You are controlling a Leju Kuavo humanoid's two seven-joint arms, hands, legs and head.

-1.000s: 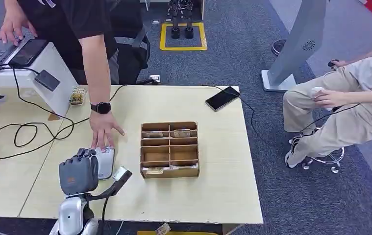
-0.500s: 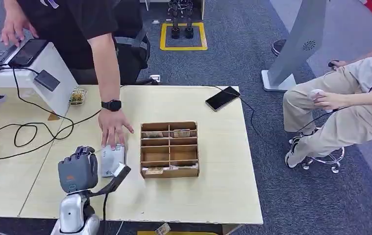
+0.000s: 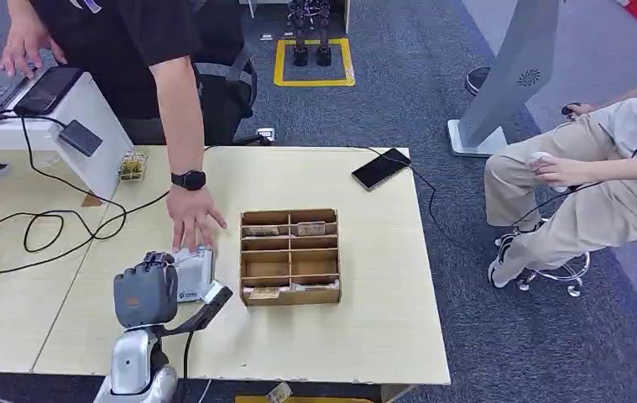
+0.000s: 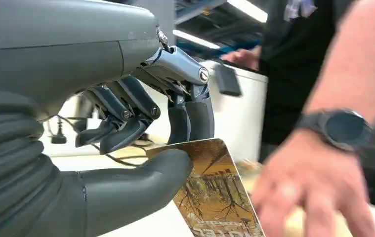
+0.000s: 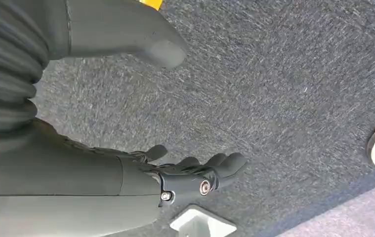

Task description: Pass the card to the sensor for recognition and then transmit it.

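Note:
My left hand [image 3: 141, 295] hovers over the front left of the table and pinches a card [image 3: 215, 295] between thumb and fingers. Up close, the card [image 4: 210, 192] carries a brown tree picture and sticks out past the thumb of my left hand [image 4: 101, 98]. A white reader [image 3: 191, 274] lies flat on the table just beyond that hand, and a person's hand [image 3: 190, 220] with a black watch rests on its far end. My right hand [image 5: 126, 182] hangs over grey carpet, fingers apart and holding nothing.
A wooden divided box [image 3: 290, 256] with several cards stands mid-table, right of the reader. A black phone [image 3: 380, 168] on a cable lies at the far right corner. Cables [image 3: 46, 227] and a laptop stand crowd the left. A seated person [image 3: 583, 176] is off the right side.
The person's hand has slid the white reader to the right, closer to the box. My left hand with the card has shifted slightly right along with it.

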